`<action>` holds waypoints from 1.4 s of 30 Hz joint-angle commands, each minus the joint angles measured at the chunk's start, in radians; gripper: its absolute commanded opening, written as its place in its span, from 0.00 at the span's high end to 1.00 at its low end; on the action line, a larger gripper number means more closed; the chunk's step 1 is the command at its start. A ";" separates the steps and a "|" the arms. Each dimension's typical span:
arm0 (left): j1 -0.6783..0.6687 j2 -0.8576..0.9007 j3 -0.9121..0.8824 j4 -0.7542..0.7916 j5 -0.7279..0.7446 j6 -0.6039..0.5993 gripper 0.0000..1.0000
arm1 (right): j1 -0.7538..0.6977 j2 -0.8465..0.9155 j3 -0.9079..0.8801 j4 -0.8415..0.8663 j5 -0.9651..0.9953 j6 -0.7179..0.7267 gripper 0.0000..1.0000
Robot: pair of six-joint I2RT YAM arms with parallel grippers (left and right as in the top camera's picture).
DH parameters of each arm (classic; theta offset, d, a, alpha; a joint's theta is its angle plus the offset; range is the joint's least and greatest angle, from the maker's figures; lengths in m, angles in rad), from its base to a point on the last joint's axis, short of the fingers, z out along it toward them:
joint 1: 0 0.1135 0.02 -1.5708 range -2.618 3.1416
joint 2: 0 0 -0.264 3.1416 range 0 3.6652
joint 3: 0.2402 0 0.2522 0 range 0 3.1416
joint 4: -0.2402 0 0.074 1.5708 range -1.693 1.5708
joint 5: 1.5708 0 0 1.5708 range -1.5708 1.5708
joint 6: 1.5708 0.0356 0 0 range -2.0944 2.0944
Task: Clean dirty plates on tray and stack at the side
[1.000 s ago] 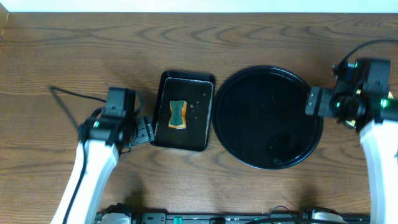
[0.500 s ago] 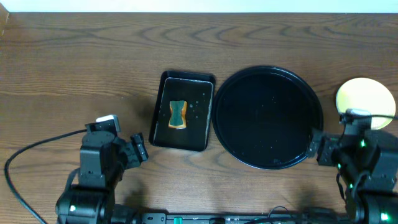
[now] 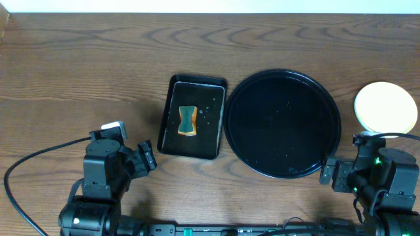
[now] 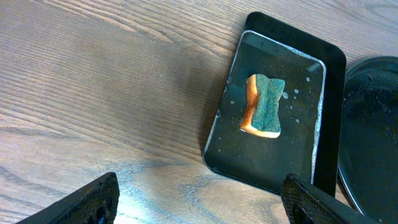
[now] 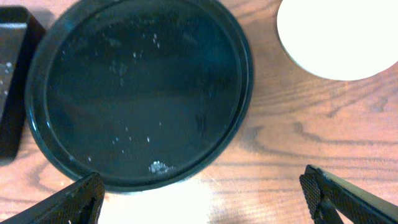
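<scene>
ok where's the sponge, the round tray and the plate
sponge point(image 4: 267, 102): left wrist view, green top face.
round tray point(image 3: 282, 124): overhead view, bare middle of its floor.
plate point(image 3: 386, 107): overhead view, middle of its pale top.

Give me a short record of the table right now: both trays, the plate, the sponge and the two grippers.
round tray: no plates on it, scattered water droplets
plate: pale yellow, on the table right of the round tray, top looks clean; cannot tell if others lie beneath
rectangular tray: left of the round tray, wet
sponge: in the rectangular tray, green face up, orange underneath
left gripper: open, empty, near the front edge
right gripper: open, empty, near the front edge
</scene>
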 commanded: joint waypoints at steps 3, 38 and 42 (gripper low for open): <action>0.000 -0.001 -0.007 -0.001 0.002 -0.001 0.16 | 0.007 -0.002 -0.006 -0.045 0.038 0.002 0.01; 0.000 -0.001 -0.007 0.000 0.002 -0.001 0.16 | 0.076 -0.590 -0.718 1.130 0.008 -0.105 0.01; 0.000 -0.001 -0.007 -0.001 0.002 -0.001 0.16 | 0.076 -0.590 -0.842 1.163 -0.001 -0.106 0.01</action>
